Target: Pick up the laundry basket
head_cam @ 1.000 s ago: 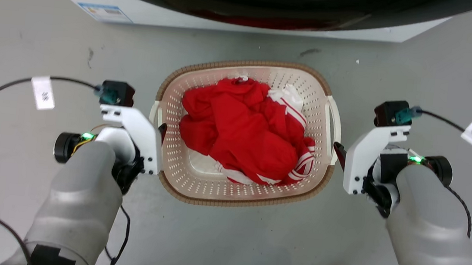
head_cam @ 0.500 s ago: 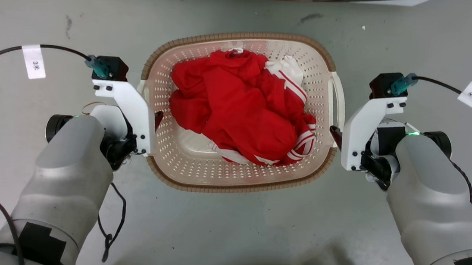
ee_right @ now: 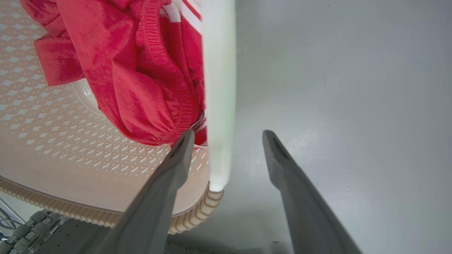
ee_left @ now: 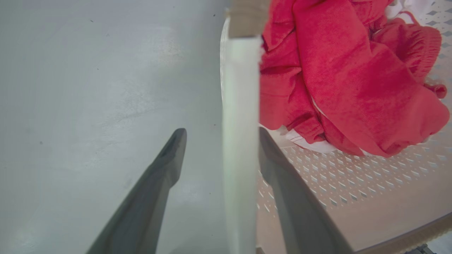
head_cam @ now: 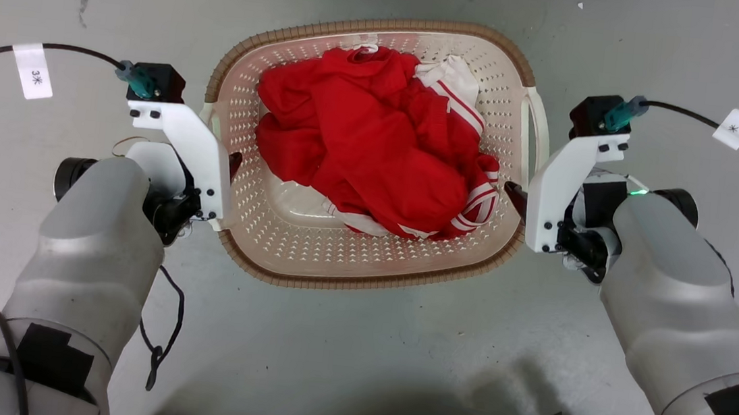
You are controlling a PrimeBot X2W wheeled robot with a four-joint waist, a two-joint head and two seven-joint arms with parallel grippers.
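The left gripper (ee_left: 220,135) had its two dark fingers spread apart and clamped on nothing. They straddled the laundry basket's white left handle (ee_left: 240,123). The finger at 3 o'clock of that bar lay right against it, inside the basket. The finger at 9 o'clock stood clear of it over the grey floor (head_cam: 354,369).

The right gripper (ee_right: 229,135) was parted in the same way around the white right handle (ee_right: 219,88). Its inner finger, at 9 o'clock of the bar, was close beside it. Its outer finger, at 3 o'clock, was well apart from it.

In the head view the laundry basket (head_cam: 311,249) lay between the two grippers, up toward 12 o'clock of the frame. The left gripper was at its 9 o'clock side and the right gripper at its 3 o'clock side. Whether its base touched the floor I could not tell.

A heap of red clothes (head_cam: 375,147) filled the middle of the basket, with a white, red-striped piece (head_cam: 452,83) at about 1 o'clock of the heap. A black cable ran out from each wrist, with a white tag (head_cam: 31,70) on the left one.
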